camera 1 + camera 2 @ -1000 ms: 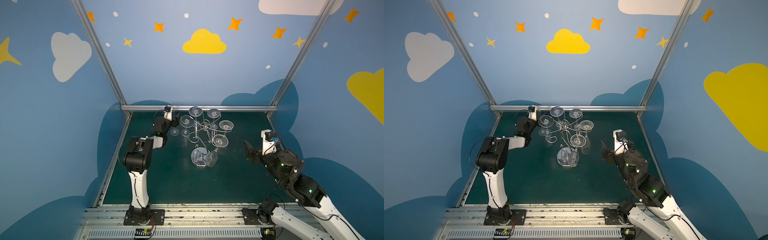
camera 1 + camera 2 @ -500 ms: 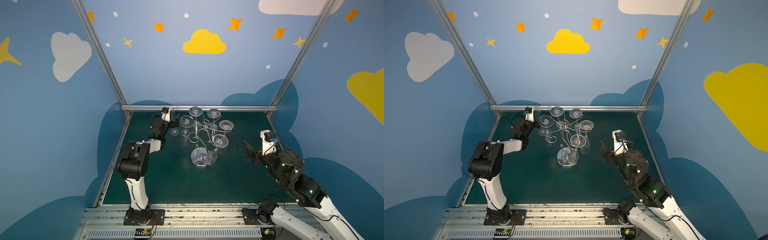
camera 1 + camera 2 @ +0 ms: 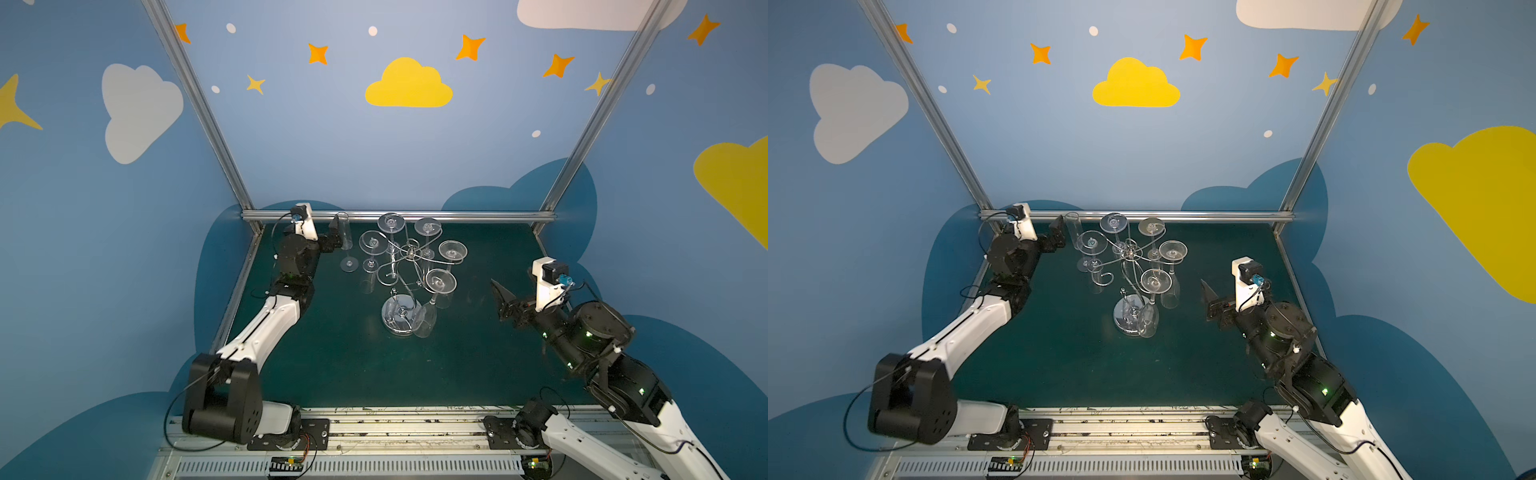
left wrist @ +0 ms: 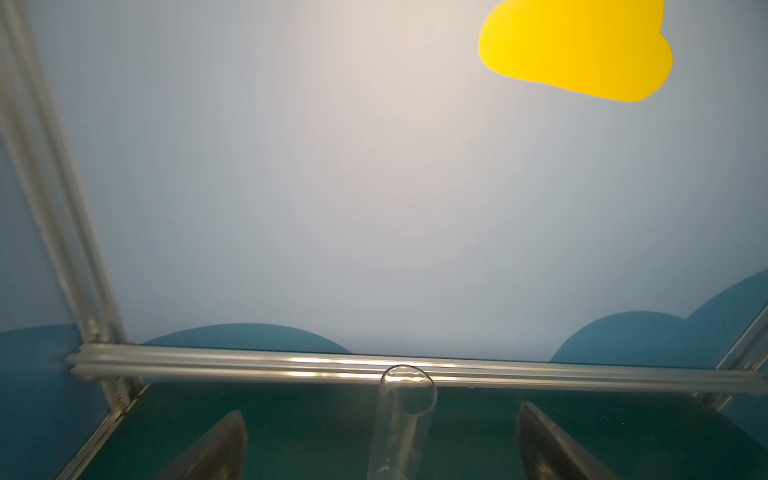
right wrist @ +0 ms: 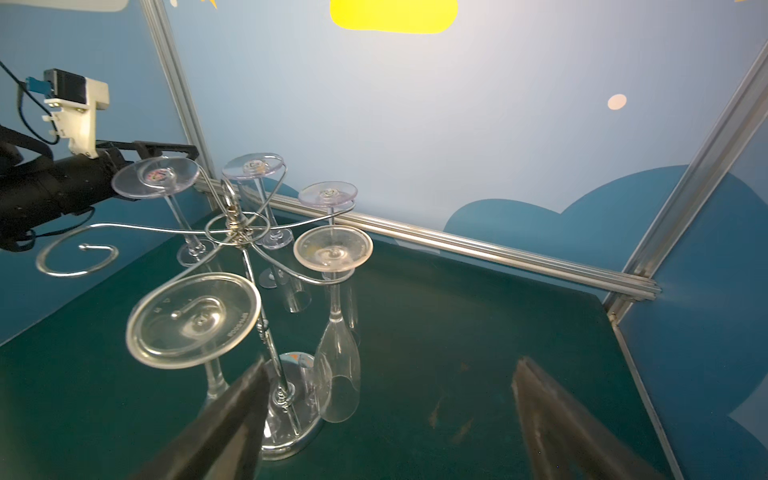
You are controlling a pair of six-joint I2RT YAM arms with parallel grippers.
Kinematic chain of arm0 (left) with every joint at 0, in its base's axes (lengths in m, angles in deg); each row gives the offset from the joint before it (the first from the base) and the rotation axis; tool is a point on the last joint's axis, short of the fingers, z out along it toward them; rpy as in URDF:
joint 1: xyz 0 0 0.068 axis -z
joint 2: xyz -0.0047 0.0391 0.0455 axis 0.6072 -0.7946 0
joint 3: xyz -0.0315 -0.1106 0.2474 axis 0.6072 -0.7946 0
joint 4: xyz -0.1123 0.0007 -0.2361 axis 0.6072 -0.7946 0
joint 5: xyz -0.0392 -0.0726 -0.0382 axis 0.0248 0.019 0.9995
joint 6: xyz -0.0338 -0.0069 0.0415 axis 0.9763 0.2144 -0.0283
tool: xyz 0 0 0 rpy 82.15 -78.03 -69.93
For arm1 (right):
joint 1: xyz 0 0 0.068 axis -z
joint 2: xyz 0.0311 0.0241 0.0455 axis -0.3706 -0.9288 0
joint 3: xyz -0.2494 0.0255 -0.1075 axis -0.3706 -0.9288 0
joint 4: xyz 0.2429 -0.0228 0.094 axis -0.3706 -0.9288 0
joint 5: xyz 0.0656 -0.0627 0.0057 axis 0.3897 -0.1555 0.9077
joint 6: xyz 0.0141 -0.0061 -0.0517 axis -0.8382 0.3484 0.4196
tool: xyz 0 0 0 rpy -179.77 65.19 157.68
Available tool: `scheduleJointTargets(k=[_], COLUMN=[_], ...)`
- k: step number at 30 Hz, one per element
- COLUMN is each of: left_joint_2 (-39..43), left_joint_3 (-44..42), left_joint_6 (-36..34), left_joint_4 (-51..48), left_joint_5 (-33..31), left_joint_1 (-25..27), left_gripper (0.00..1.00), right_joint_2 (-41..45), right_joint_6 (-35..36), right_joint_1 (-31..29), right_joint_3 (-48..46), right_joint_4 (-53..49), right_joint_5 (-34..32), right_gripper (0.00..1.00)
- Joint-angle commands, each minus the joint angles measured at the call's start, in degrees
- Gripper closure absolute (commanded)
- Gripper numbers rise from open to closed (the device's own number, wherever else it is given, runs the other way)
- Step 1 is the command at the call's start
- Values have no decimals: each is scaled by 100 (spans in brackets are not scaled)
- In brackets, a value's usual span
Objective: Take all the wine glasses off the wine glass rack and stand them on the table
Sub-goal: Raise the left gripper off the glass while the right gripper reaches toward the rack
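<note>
The wine glass rack (image 3: pixel 410 251) (image 3: pixel 1132 252) (image 5: pixel 235 224) is a silver wire stand on a round shiny base (image 3: pixel 398 321). Several clear glasses hang upside down from its arms, and one scroll arm (image 5: pixel 75 258) is bare. A tall, narrow wine glass (image 3: pixel 343 231) (image 3: pixel 1072 232) (image 4: pixel 405 409) stands upright on the green mat just left of the rack. My left gripper (image 3: pixel 335 237) (image 4: pixel 384 446) is open just to the left of its bowl, with both fingers well clear of it. My right gripper (image 3: pixel 505 302) (image 5: pixel 392 419) is open and empty, to the right of the rack.
A metal rail (image 3: pixel 399 216) runs along the back edge of the mat, close behind the standing glass. Blue walls enclose the back and both sides. A hanging glass (image 5: pixel 337 374) dangles low beside the rack's base, near my right gripper's left finger (image 5: pixel 232 415).
My left gripper has opened wide and drawn back to the left, away from the standing glass. The right arm has moved a little.
</note>
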Motion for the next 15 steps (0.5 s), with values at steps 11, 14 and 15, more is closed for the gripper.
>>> scheduleJointTargets(k=[11, 14, 15], left_joint_2=[3556, 4016, 4127], left_joint_3=[-949, -1023, -1008], left_joint_6=[2289, 2369, 2386], left_joint_4=[-3305, -3711, -3875], left_joint_5=[1302, 1495, 1540], left_joint_1=[-131, -137, -135], left_gripper=[1, 1, 1], right_joint_2=[-597, -894, -1012], right_joint_6=[-561, -653, -720], right_joint_1=[34, 49, 65], right_joint_3=[317, 443, 501], right_joint_4=[-180, -179, -184], right_joint_5=[708, 886, 899], right_gripper=[10, 10, 10])
